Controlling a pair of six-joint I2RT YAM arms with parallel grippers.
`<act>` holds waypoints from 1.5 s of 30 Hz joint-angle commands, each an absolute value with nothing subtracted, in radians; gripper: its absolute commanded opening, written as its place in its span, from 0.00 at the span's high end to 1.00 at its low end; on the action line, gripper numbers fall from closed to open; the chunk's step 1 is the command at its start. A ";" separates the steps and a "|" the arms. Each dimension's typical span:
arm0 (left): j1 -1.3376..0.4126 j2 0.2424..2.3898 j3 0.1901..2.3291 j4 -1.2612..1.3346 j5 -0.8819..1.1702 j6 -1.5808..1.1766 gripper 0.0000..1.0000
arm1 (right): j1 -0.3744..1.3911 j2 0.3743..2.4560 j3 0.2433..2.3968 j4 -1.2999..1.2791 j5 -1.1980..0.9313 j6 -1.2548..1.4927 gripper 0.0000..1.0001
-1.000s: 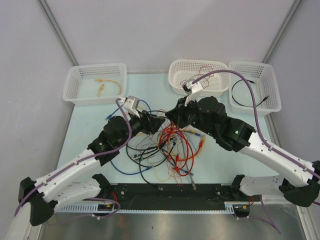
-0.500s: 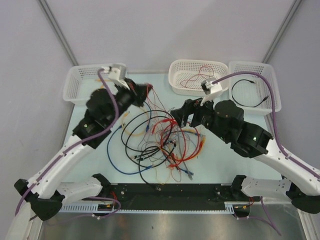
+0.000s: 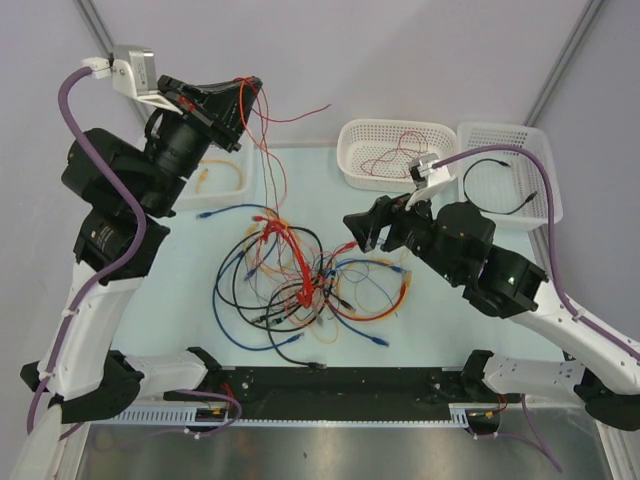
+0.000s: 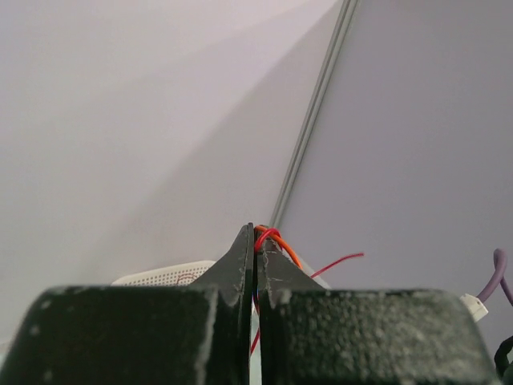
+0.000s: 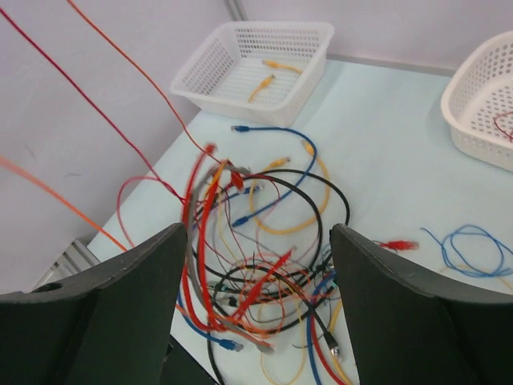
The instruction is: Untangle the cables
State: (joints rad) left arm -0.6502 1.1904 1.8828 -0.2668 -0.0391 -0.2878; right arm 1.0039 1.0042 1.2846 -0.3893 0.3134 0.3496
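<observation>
A tangle of cables [image 3: 300, 285] in red, orange, yellow, blue and black lies in loops on the pale table's middle, also seen as cables [image 5: 256, 265] in the right wrist view. My left gripper [image 3: 250, 92] is raised high at the back left, shut on thin red and orange cables [image 4: 272, 238] that stretch down to the pile. My right gripper [image 3: 352, 228] hovers open just right of the pile, nothing between its fingers [image 5: 120, 321].
Three white baskets stand along the back: the left basket [image 3: 145, 185] with yellow cables, the middle basket [image 3: 350, 165] with a red cable, the right basket [image 3: 540, 200] with a black cable. A purple hose runs along each arm.
My left gripper closed on red and orange cables and rose up and back, drawing them out of the pile. My right gripper opened and pulled back to the right.
</observation>
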 commanded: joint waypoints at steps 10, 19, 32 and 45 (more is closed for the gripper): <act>-0.647 1.219 1.865 -0.282 0.044 -0.337 1.00 | 1.005 1.101 1.287 -0.045 0.095 0.341 0.31; -0.647 1.207 1.822 -0.279 0.069 -0.364 1.00 | 1.003 1.184 1.287 0.055 0.020 0.367 0.35; -0.647 1.192 1.783 -0.261 0.104 -0.405 1.00 | 0.963 1.339 1.287 0.198 -0.041 0.406 0.52; -0.649 1.161 1.746 -0.281 0.115 -0.413 1.00 | 0.926 1.384 1.287 0.218 -0.017 0.440 0.41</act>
